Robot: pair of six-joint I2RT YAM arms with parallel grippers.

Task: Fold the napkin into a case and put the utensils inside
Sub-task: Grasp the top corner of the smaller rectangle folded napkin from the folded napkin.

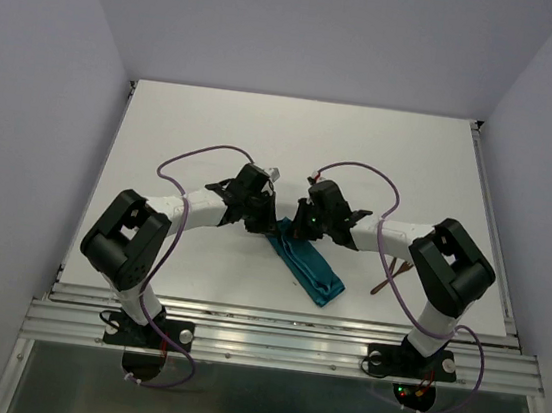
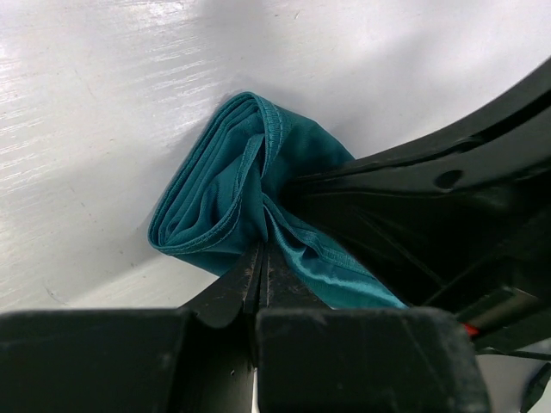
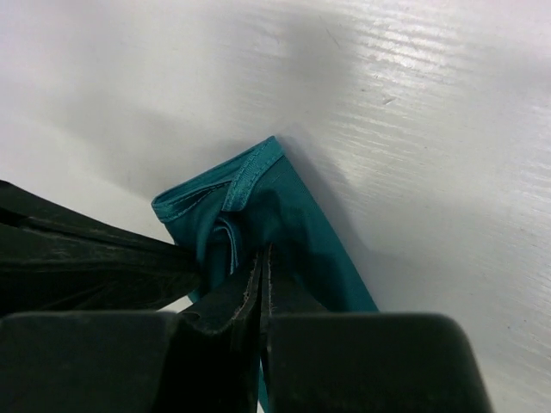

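Note:
The teal napkin (image 1: 313, 272) lies as a narrow folded strip, the case, slanting from the table's middle toward the near right. Both grippers meet at its far end. My left gripper (image 1: 261, 227) is shut on a bunched fold of the napkin (image 2: 224, 189), its tips (image 2: 263, 251) pinching the cloth. My right gripper (image 1: 293, 231) is shut on the same end from the other side, the napkin (image 3: 293, 215) puckering at its tips (image 3: 263, 255). A reddish-brown utensil (image 1: 390, 274) shows beside the right arm, mostly hidden by it.
The white table (image 1: 215, 129) ends in a metal rail (image 1: 282, 318) at the near side, with raised edges left and right. Purple cables loop over both arms. The other arm's black gripper body (image 2: 430, 215) crowds the right of the left wrist view.

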